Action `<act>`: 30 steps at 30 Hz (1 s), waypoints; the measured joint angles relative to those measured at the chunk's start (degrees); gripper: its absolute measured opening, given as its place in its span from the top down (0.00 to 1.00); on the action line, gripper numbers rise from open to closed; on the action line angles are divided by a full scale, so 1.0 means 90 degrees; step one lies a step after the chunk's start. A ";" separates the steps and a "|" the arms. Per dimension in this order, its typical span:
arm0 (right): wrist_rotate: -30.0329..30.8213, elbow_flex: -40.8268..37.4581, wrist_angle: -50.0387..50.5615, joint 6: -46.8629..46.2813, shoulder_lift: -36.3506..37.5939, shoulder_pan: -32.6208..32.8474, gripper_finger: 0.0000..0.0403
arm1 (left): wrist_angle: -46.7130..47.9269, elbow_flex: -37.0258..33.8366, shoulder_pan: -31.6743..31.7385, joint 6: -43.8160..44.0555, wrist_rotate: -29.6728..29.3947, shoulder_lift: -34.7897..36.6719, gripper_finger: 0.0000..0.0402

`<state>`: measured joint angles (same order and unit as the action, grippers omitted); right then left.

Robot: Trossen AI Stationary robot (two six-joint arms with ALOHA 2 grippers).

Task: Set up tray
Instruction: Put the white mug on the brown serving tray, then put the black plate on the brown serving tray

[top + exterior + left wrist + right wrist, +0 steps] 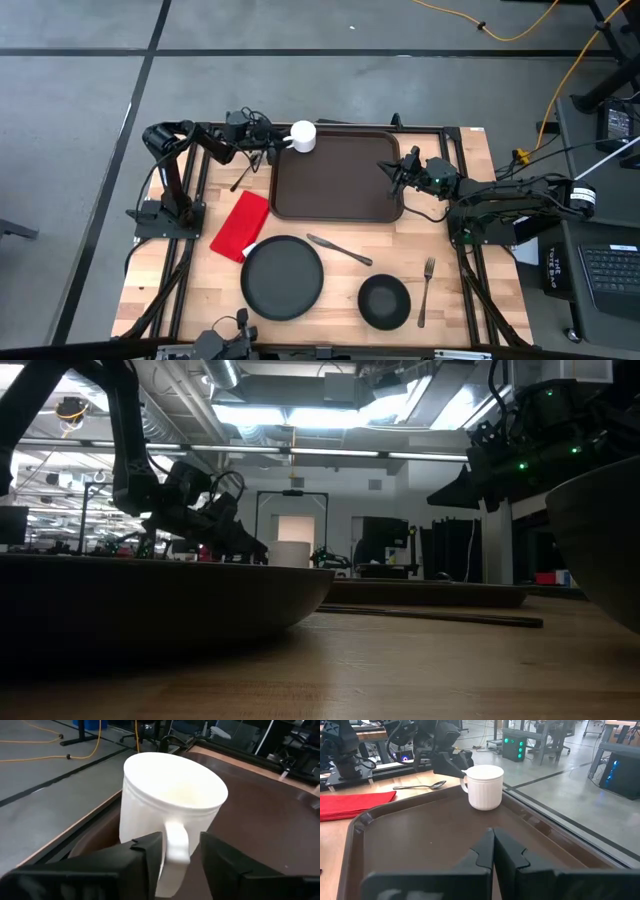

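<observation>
Worktop (460, 290): pale wood butcher-block, planks visible, framed by dark rails.

Tray (337, 175): dark brown moulded plastic, rectangular, rounded corners, raised rim, smooth matte floor. It lies flat at the far edge of the worktop, about midway between the far corners, long axis parallel to that far edge.

Mug (303, 136): white glazed ceramic, cylindrical with a faint band below the lip, looped handle. It stands upright in the tray's far left corner, against the rim, handle turned toward the left arm.

Left claw (181, 851): at that same corner, fingers spread on either side of the mug handle with small gaps showing; not pinching it.

Right claw (494, 851): over the tray's right short rim, fingers pressed together, holding nothing.

Off the tray, nearer the front edge:
- round black plate (282, 277), matte
- small black bowl (384, 301)
- metal fork (426, 291), right of the bowl
- metal knife (339, 249), lying diagonally
- red folded cloth napkin (241, 225), left of the tray
- metal spoon (420, 785), beside the tray's left rim
</observation>
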<state>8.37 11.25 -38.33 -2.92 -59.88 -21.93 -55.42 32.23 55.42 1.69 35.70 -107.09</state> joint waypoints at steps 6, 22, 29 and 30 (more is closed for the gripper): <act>0.0000 0.0000 0.0002 0.0000 0.0000 0.0000 0.97 | -0.0002 0.0000 0.0007 0.0081 -0.0024 0.0004 0.58; 0.0002 0.0000 0.0002 0.0004 0.0000 -0.0002 0.97 | 0.0393 0.0000 0.0107 0.0006 -0.0023 0.1426 0.55; 0.0002 0.0000 0.0002 0.0022 0.0000 0.0000 0.97 | 0.1452 0.0000 0.0094 -0.0489 0.0853 0.3132 0.55; 0.0000 0.0000 0.0002 0.0019 0.0000 -0.0001 0.97 | 0.1667 0.0000 0.0056 -0.0490 0.0915 0.3401 0.55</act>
<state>8.37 11.25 -38.30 -2.74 -59.88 -21.94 -40.41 32.23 55.93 -2.72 43.94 -76.49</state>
